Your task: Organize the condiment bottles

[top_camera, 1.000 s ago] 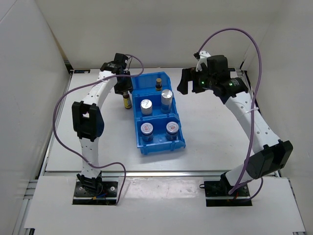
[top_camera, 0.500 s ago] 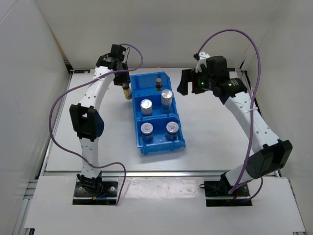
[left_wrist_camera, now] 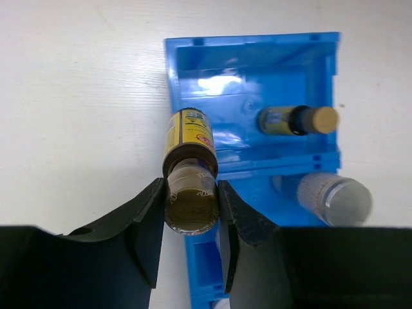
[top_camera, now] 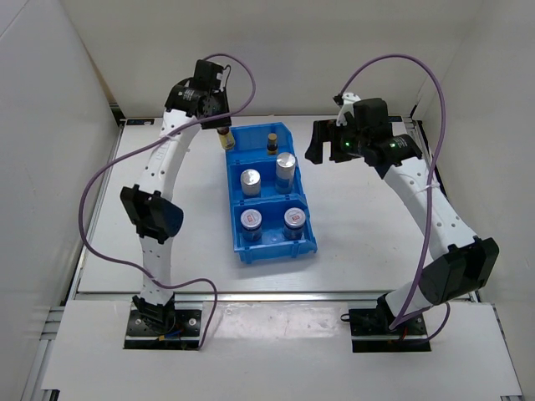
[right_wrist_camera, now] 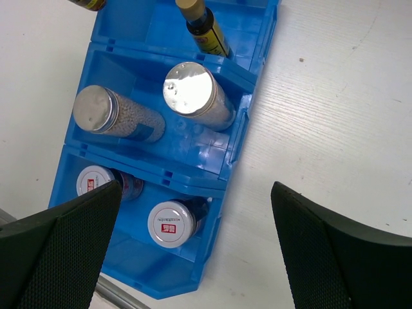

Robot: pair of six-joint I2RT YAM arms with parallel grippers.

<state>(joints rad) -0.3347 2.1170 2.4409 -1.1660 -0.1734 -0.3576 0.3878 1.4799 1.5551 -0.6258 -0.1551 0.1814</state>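
Note:
My left gripper is shut on a slim dark-brown bottle by its gold cap. It holds the bottle in the air over the left wall of the blue bin's far compartment; the bottle also shows in the top view. The second brown bottle stands in that far compartment. Two tall silver-lidded cylinders stand in the middle compartment. Two squat jars stand in the near compartment. My right gripper is open and empty, high above the bin's right side.
White walls enclose the table on the left, back and right. The left arm's purple cable loops out to the left. The right arm's cable arcs high over the right side. Bare tabletop lies on both sides of the bin.
My left gripper lifted the brown bottle off the table left of the bin and carried it up and right, over the bin's far-left corner. The right arm stayed still.

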